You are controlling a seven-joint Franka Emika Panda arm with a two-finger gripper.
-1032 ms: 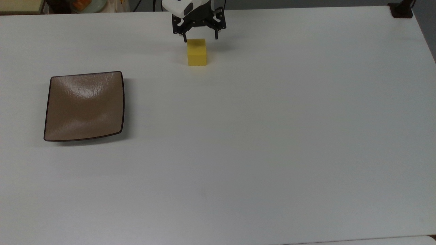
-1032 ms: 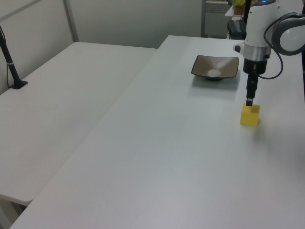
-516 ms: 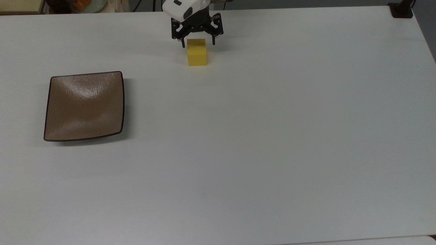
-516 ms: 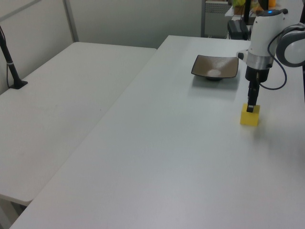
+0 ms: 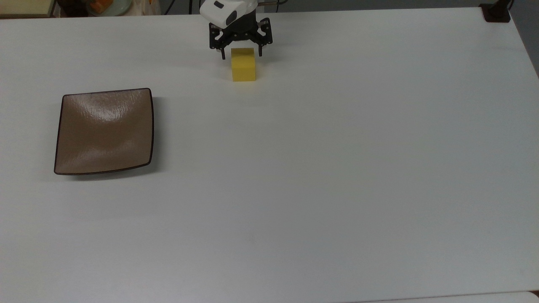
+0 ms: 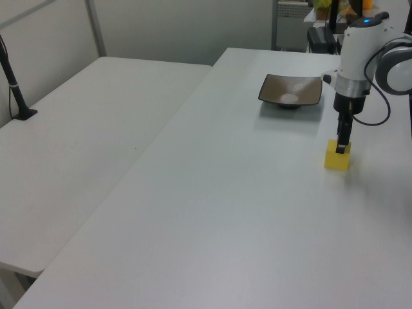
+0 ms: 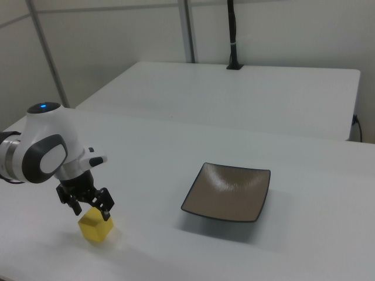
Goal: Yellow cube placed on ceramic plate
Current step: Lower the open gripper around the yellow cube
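The task is at its opening stage: the yellow cube (image 5: 244,64) sits flat on the white counter (image 5: 320,160), well apart from the ceramic plate (image 5: 104,131), which lies bare toward the top view's left. The gripper (image 5: 240,53) is lowered over the cube with its fingers spread, one on each side of the block's upper part; in the right view the fingers (image 7: 106,212) straddle the cube's (image 7: 95,228) top edges without visibly pressing on it, so the gripper reads as open and not gripping. In the left view the gripper (image 6: 342,147) stands upright right at the cube's (image 6: 337,156) top face, with the plate (image 6: 291,91) beyond it. Nothing is done yet; closing on the cube, lifting it, carrying it across and setting it in the plate's dished centre all remain.
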